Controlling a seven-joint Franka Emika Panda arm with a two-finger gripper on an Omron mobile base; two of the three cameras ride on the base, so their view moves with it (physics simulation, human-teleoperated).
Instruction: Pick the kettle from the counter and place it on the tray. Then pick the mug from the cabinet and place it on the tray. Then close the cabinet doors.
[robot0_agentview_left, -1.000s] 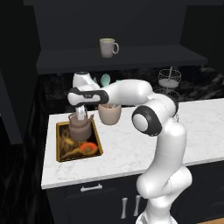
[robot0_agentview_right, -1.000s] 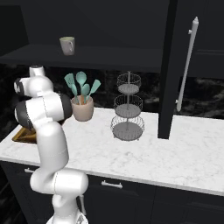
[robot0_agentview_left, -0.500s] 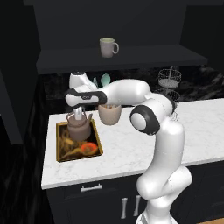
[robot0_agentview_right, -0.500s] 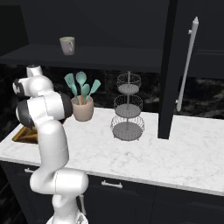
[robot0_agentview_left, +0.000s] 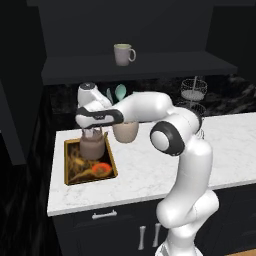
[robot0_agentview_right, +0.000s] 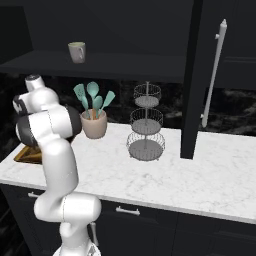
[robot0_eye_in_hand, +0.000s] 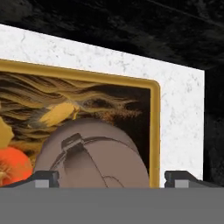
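Note:
The brown-grey kettle stands upright on the gold-rimmed tray, at its back end, beside the orange-red spot. My gripper hovers just above the kettle, open, with its fingertips spread wide on either side of the lid and arched handle. On the shelf of the dark cabinet the grey-beige mug stands alone. A tall black cabinet door with a silver bar handle hangs open at the right.
A beige crock of teal utensils stands just right of the tray, behind my forearm. A tiered wire stand sits farther right on the marble counter. Dark drawers run below.
My hand has drifted slightly left above the kettle. The kettle stays put on the tray.

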